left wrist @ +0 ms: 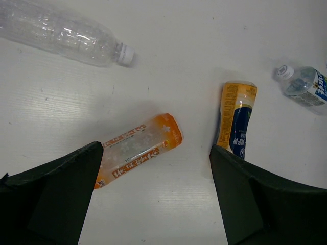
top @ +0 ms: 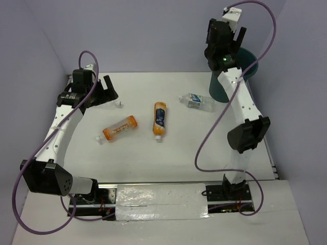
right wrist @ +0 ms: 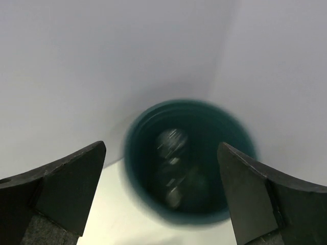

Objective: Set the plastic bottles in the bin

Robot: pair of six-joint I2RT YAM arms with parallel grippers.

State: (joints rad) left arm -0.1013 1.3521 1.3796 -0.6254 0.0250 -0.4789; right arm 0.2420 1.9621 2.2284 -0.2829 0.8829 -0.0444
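Note:
Four plastic bottles lie on the white table. A clear unlabelled bottle [top: 104,105] [left wrist: 61,33] lies at the far left. An orange bottle [top: 120,128] [left wrist: 138,148] and an orange bottle with a dark blue label [top: 160,119] [left wrist: 236,122] lie in the middle. A clear bottle with a blue-white label [top: 199,101] [left wrist: 306,87] lies toward the bin. My left gripper [top: 104,87] [left wrist: 156,168] is open and empty, above the orange bottle. My right gripper [top: 225,35] [right wrist: 161,153] is open and empty, high above the dark teal bin [top: 250,61] [right wrist: 138,189]. A blurred clear shape lies inside the bin.
The bin stands in the far right corner against pale walls. The right arm [top: 240,102] crosses in front of the bin. A taped strip [top: 161,201] runs along the near edge between the arm bases.

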